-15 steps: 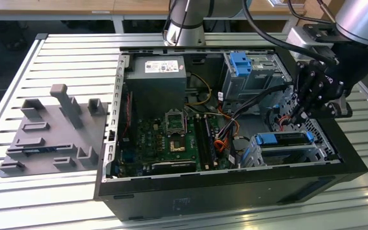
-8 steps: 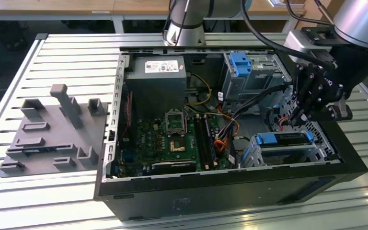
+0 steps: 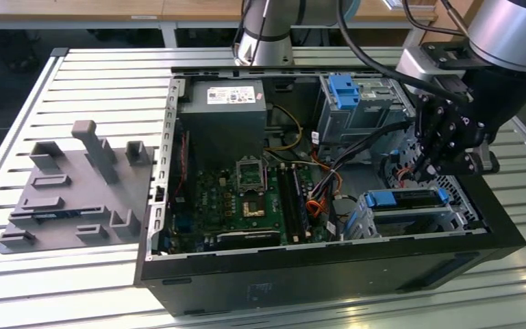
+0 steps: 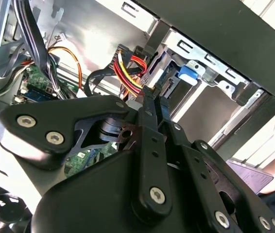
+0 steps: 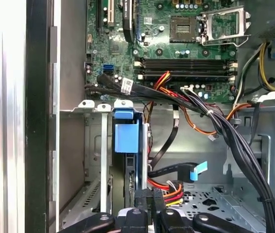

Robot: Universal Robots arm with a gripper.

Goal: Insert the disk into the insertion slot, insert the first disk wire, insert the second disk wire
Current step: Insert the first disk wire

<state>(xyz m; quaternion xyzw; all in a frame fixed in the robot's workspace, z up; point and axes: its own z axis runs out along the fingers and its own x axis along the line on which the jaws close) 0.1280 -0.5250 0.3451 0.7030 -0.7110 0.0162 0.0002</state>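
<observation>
We find the disk (image 3: 407,198) seated in the insertion slot (image 3: 411,223), just below the gripper (image 3: 426,177). The gripper, pressed nearly together, appears to pinch the red-and-yellow disk wire (image 4: 130,73) at the disk's end. Beside the gripper, a blue-tipped wire (image 5: 198,171) hangs loose, seemingly not yet plugged.

Bright even light, glare on slatted table (image 3: 62,288), computer case (image 3: 336,274) interior shadowed
</observation>
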